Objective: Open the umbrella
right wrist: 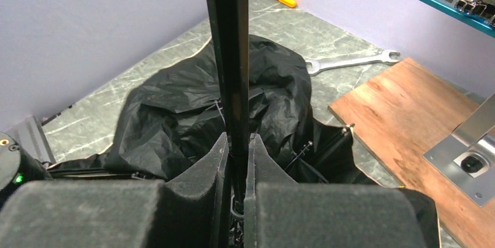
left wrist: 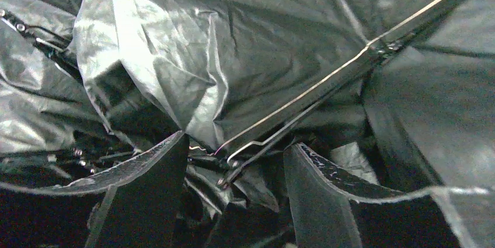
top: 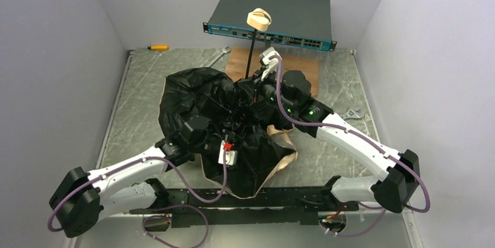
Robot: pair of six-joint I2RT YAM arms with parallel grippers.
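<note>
Sprawling on the counter, the umbrella looks light and floppy; the left gripper gapes, a thin bendable rib just ahead; the right gripper clenches the stiff shaft, likely the soundest hold.

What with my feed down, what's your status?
Right gripper shut on shaft. Left gripper open around rib. Umbrella slumped, half-spread. Wrench, board beside it.

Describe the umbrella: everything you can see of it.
The umbrella lies half-collapsed on the table, canopy inverted: crumpled glossy black lining up, beige outer fabric showing at the near edge. Thin metal ribs run over the folds. Its black shaft stands up, cream handle on top, clamped in the right gripper. The left gripper sits open around a rib.
</note>
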